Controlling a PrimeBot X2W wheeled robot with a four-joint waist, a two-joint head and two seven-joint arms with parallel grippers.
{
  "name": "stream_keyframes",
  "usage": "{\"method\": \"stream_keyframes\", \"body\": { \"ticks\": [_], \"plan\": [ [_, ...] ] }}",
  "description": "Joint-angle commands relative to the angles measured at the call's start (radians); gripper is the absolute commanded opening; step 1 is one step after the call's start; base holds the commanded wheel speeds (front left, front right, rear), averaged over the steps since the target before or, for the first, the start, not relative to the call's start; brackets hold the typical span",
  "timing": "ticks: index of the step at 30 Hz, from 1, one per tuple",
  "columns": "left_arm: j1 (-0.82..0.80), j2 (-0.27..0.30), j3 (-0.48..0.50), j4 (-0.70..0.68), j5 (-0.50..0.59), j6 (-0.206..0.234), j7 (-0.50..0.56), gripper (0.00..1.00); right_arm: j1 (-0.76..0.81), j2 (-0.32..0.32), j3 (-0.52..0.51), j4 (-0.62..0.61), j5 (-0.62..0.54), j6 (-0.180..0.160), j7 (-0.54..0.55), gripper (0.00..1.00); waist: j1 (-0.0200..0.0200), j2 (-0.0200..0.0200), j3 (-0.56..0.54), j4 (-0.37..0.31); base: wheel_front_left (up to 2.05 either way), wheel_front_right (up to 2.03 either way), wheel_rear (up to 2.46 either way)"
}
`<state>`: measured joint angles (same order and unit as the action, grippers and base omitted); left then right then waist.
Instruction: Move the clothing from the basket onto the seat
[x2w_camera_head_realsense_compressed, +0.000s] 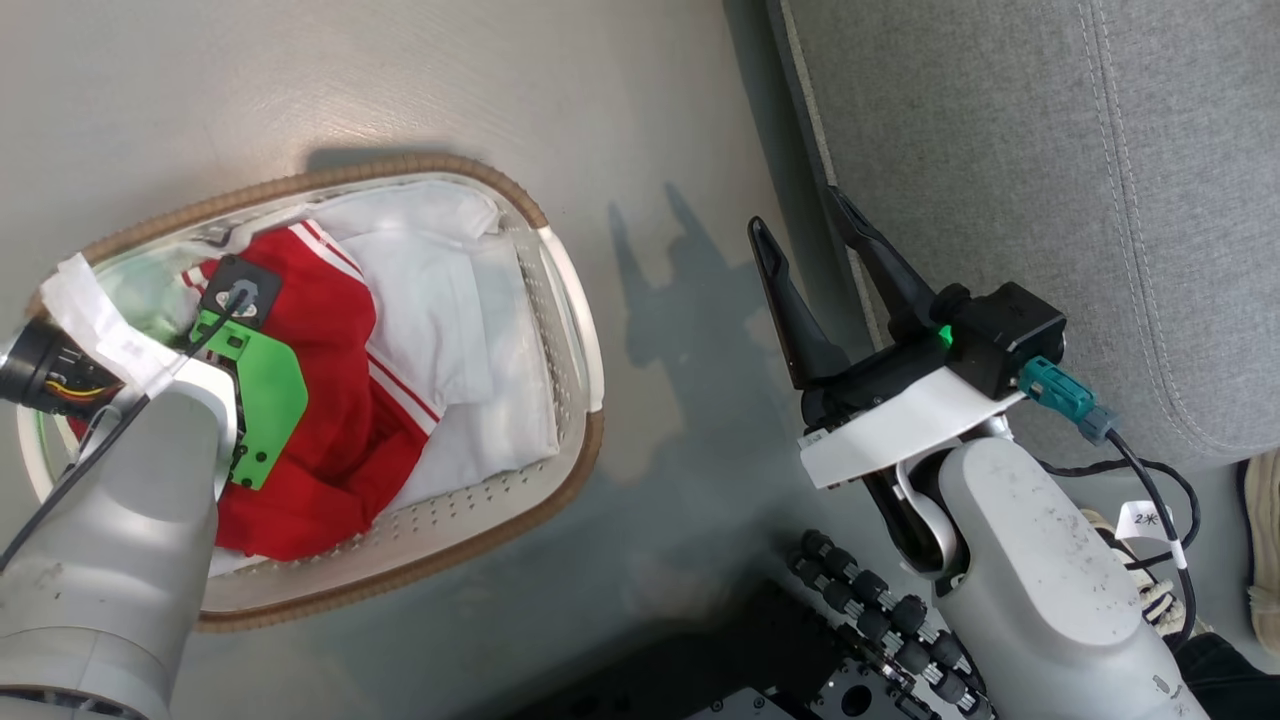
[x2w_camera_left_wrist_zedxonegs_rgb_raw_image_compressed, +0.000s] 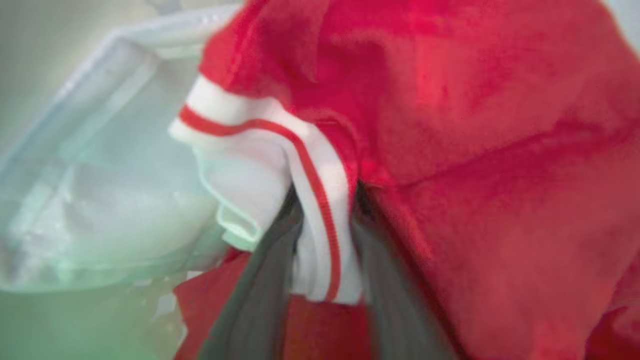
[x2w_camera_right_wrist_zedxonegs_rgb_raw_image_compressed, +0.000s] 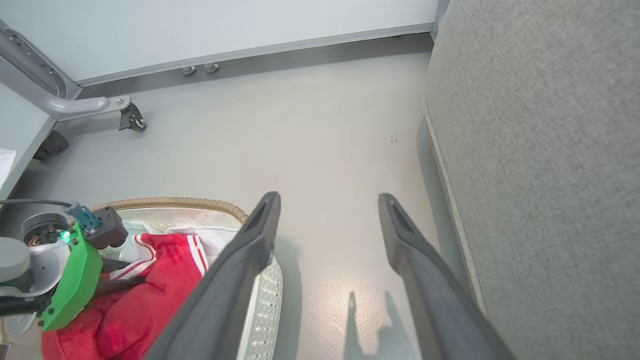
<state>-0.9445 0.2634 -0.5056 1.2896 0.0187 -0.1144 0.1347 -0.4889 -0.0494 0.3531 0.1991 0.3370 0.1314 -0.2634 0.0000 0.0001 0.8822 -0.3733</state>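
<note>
Nothing has reached the seat yet: as much of its grey cushion as can be seen, at the far right, is bare. All of the clothing in view lies in the basket, which stands on the floor to the left, apart from the seat. The red garments are bunched along the basket's left and near side, beside white clothing that covers the right half.

The step in hand looks like the first pick. The left arm reaches down into the basket. In the left wrist view, the left pincer has one dark finger on each side of a raised fold of red-and-white striped trim. The fold fills the gap between them, but that view is blurred, so I cannot tell whether the fabric is firmly clamped or only bracketed.

The right pincer hangs over the floor between the basket and the seat's edge. Its fingers stand wide apart with nothing between them.

What is left, in my judgement, is almost all of the task: securing the grip, lifting the fabric clear of the rim, carrying it right to the seat and letting go. More than one trip may be needed if the garments do not come up together.
</note>
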Motion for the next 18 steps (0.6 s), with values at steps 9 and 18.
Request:
{"method": "stream_keyframes", "body": {
  "ticks": [9,18],
  "plan": [
    [0.034,-0.048,-0.009,0.001,-0.03,-0.003,-0.057,0.0,0.003,-0.004,-0.015,0.033,-0.015,-0.001,-0.002,1.0,0.0,-0.0001,-0.084,0.019,0.0,0.0,0.0],
    [0.093,-0.127,-0.009,0.001,-0.072,-0.008,-0.141,0.0,0.043,-0.004,-0.038,0.081,-0.064,-0.001,-0.002,1.0,0.0,-0.0001,-0.244,0.072,0.0,0.0,0.0]
  ]
}}
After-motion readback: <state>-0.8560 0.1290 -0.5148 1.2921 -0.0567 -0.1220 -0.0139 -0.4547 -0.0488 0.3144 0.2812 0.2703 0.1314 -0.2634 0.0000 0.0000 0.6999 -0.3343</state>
